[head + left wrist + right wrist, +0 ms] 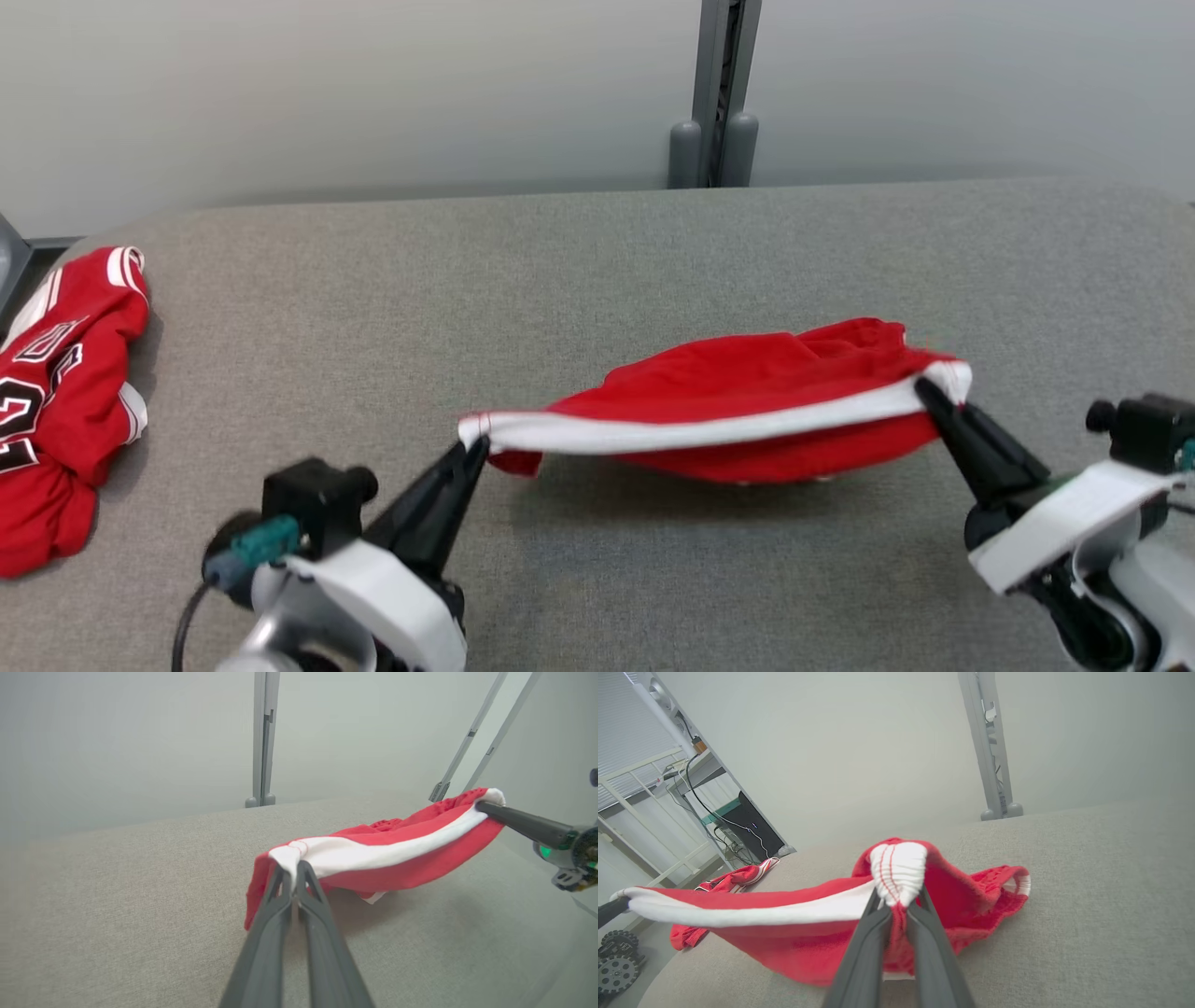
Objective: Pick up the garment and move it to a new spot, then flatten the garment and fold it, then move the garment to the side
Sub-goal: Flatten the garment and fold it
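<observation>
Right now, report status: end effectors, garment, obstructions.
Left end effector, right end effector shut on red shorts, side stripe ends. Shorts lifted, sagging onto table. Red jersey far left, clear.

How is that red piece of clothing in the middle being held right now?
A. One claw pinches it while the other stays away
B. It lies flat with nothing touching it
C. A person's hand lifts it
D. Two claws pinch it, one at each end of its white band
D: the left gripper and the right gripper each pinch one end of the white band, so the red garment hangs stretched between them.
</observation>
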